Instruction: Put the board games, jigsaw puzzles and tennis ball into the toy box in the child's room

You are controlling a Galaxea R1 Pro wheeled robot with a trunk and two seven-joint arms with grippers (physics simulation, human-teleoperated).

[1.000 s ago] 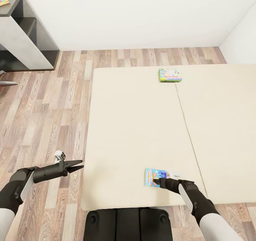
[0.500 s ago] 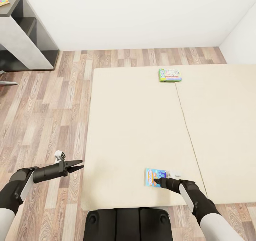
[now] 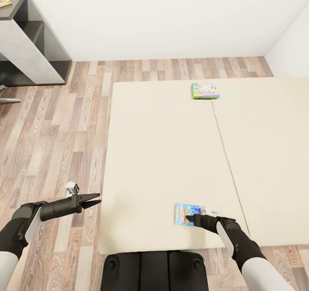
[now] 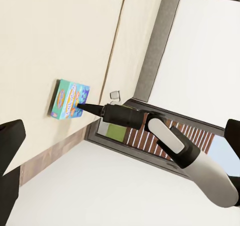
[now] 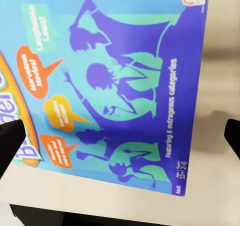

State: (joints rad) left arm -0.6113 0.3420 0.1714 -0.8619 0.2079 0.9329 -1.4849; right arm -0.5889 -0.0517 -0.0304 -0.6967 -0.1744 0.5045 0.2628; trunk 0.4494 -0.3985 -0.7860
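Both board games, the blue one [image 3: 184,214] under the right gripper's [image 3: 189,217] spread fingers and the green one [image 3: 205,91], are seen lying on the bed [image 3: 163,154] (nothing boxed yet); the left gripper's [image 3: 95,202] fingers are spread wide, empty.

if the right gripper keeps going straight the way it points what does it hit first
The blue board game on the bed. The right gripper already sits over its cover, which lies directly ahead in the right wrist view; whether they touch is unclear.

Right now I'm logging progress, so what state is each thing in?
Blue game box: flat on the bed, not lifted.
Green game box: flat at the bed's far side, untouched.
Right gripper: open, over the blue box.
Left gripper: open, empty, over the floor.
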